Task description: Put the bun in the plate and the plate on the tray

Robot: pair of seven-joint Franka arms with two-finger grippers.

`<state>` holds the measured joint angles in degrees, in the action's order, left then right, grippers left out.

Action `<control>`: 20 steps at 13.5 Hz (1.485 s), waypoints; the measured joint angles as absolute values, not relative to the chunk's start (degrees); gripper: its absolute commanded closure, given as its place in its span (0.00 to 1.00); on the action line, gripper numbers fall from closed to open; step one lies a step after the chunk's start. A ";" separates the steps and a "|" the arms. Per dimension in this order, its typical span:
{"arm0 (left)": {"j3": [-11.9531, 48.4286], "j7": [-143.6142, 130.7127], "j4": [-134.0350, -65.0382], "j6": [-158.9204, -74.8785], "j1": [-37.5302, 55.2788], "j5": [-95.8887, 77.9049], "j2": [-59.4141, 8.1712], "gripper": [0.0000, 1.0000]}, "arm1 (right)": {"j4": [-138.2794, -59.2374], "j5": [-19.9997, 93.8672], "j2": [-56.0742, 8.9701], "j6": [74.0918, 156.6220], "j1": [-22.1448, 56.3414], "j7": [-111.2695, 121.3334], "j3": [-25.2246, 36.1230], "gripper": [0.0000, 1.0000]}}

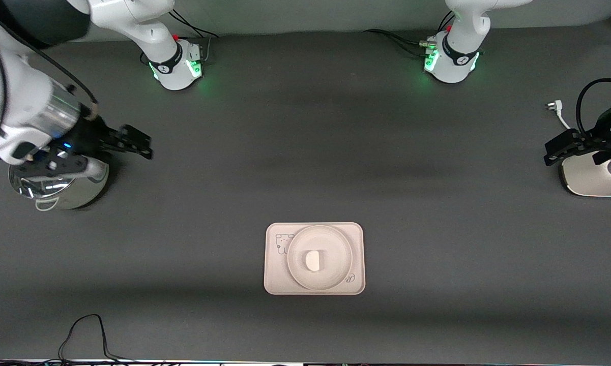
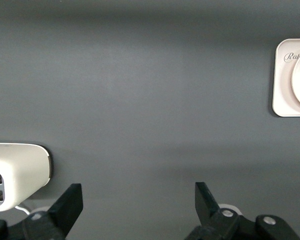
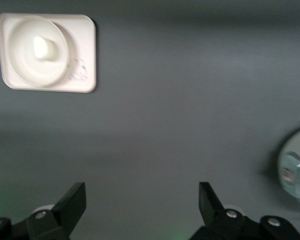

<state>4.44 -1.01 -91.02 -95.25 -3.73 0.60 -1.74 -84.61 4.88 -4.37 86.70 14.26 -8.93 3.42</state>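
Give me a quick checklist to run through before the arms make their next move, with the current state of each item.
1. Bun in the plate: ok.
2. Plate on the tray: ok.
3. Plate inside the tray's edges: ok.
4. Left gripper open and empty, over the table near the toaster: ok.
5. Right gripper open and empty, beside the metal pot: ok.
6. Both arms away from the tray: ok.

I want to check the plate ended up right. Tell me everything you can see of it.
The plate is a round, plain cream-beige dish with a shallow raised rim, matte like plastic or ceramic. It lies flat on the tray, inside its edges, beside the bear drawing. The bun sits near its centre. Neither gripper touches it.
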 measured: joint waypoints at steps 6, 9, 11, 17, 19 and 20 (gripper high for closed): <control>4.52 -1.00 -91.02 -95.25 -3.73 0.62 -1.73 0.00 | -87.81 1.81 -2.68 87.60 3.91 1.25 4.01 0.00; 4.54 -0.98 -91.02 -95.25 -3.73 0.63 -1.72 0.00 | -88.35 1.81 -3.22 89.95 3.34 1.54 4.81 0.00; 4.54 -0.98 -91.02 -95.25 -3.73 0.63 -1.72 0.00 | -89.59 1.81 -3.44 91.33 3.35 1.54 4.91 0.00; 4.54 -0.98 -91.02 -95.25 -3.73 0.63 -1.72 0.00 | -89.86 1.79 -3.23 91.39 3.35 1.54 5.25 0.00; 4.54 -0.98 -91.02 -95.25 -3.73 0.64 -1.72 0.00 | -89.86 1.79 -3.23 91.39 3.35 1.54 5.25 0.00; 4.54 -0.98 -91.02 -95.25 -3.73 0.64 -1.72 0.00 | -89.86 1.79 -3.23 91.39 3.35 1.54 5.25 0.00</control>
